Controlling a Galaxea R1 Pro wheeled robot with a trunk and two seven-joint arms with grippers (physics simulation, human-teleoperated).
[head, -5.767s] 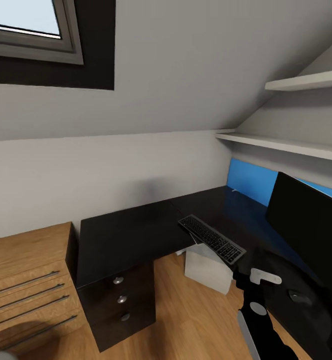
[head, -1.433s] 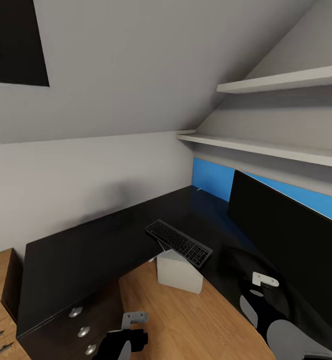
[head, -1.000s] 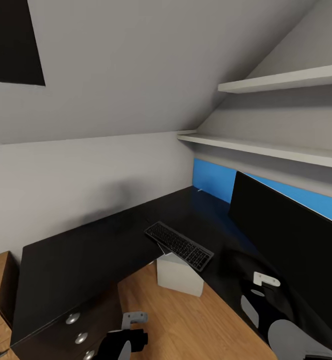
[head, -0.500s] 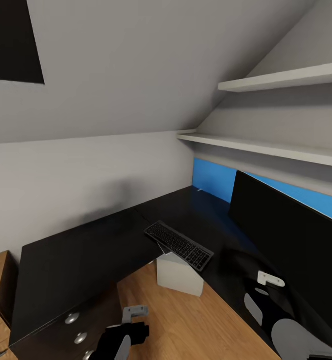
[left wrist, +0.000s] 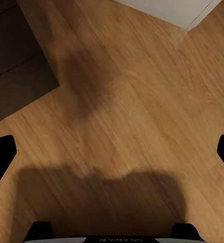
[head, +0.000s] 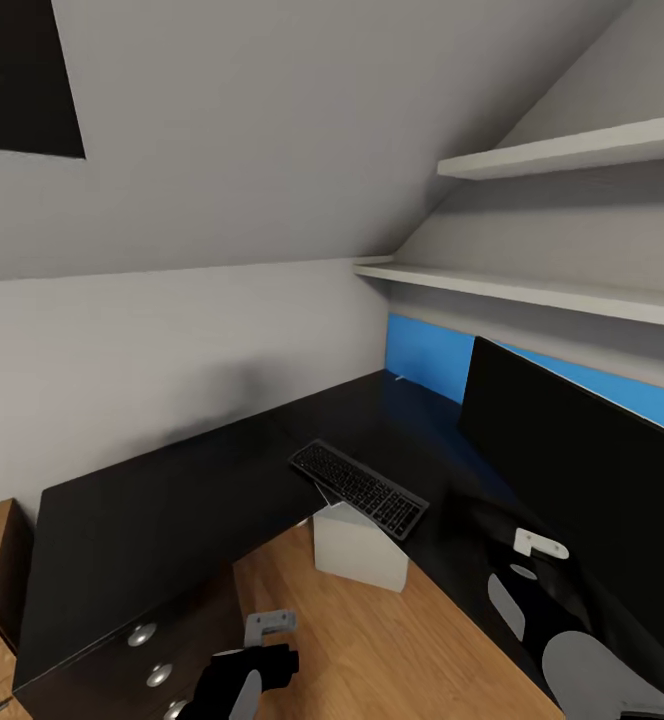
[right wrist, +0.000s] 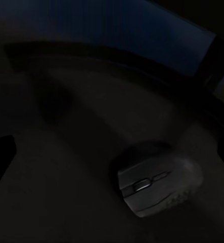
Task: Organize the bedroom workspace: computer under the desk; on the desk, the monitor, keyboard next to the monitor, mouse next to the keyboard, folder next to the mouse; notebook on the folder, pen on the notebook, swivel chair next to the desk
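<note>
Soft even room light; right wrist view very dark, floor shadowed.

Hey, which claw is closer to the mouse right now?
The right claw. It hovers over the desk with the mouse just beneath it, by the monitor. The left claw hangs over the wooden floor, off the desk.

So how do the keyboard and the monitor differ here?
The keyboard lies flat at the desk's inner edge, one end overhanging the computer; the monitor stands upright against the blue back panel. The keyboard is a small slab with grey keys; the monitor is far larger, a plain black screen. Both sit on the desk and are dark-framed.
</note>
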